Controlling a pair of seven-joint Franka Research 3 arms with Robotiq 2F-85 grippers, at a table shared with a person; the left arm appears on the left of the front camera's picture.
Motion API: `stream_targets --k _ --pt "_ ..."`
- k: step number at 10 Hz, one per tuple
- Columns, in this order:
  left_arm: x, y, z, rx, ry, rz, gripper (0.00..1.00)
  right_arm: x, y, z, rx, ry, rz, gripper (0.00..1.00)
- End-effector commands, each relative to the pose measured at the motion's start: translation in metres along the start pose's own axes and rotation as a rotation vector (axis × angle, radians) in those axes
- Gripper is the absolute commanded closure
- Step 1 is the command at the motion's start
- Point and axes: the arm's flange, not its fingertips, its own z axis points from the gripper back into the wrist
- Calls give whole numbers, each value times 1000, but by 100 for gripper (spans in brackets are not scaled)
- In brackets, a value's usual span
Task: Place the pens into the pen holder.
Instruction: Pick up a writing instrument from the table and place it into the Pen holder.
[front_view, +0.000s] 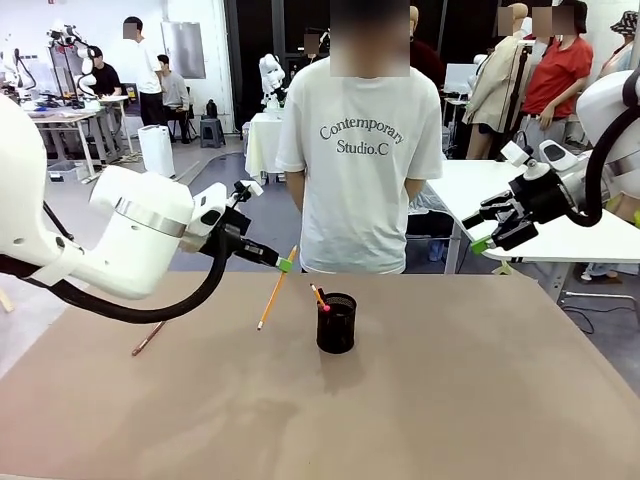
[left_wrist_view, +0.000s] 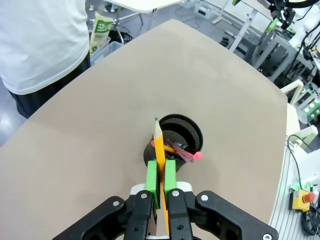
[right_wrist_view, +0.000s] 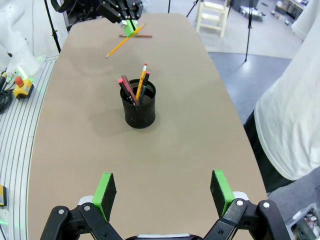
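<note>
Counter is a big flat top, light brown, plain & smooth, w/ round corners. It has soft shadows on it.

Left pincer is squeezed tight on a yellow pencil, w/ a green pad on each side. The pencil is leaning. Its low end is close to the counter, just left of the pen holder. Can't tell if that end touches.

Pen holder is a black mesh cup. It stands up straight near the middle of the counter. Some pencils are in it, & a pencil w/ pink end pokes out over the rim.

A red-brown pencil lies flat on the counter at the left, well apart from the holder.

Right pincer hangs in the air at the right, fingers wide apart, nothing btw them.

Room: a person in a white T-shirt w/ dark print stands at the far edge of the counter. Behind are a grey floor, white tables & more people. A yellow box w/ red button sits on the metal rail beside the counter. A pale step stool stands on the floor past the counter's end.
</note>
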Motion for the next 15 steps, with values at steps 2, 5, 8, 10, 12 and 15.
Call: stream_targets --k 2,5,8,10,12,15 --pt "21 -22 -5 -118 -142 -68 100 3 0 1 -4 15 -11 0" --pt "38 -26 -11 -190 -325 -108 100 3 0 1 -4 15 -11 0" --pt "40 -21 -22 -293 -494 -83 100 3 0 1 -4 15 -11 0" --pt "27 -19 -41 -263 -525 -159 100 3 0 1 -4 15 -11 0" --pt "21 -13 -44 -218 -622 -168 100 3 0 1 -4 15 -11 0" --pt "25 -12 -43 -250 -538 -158 100 3 0 1 -4 15 -11 0"
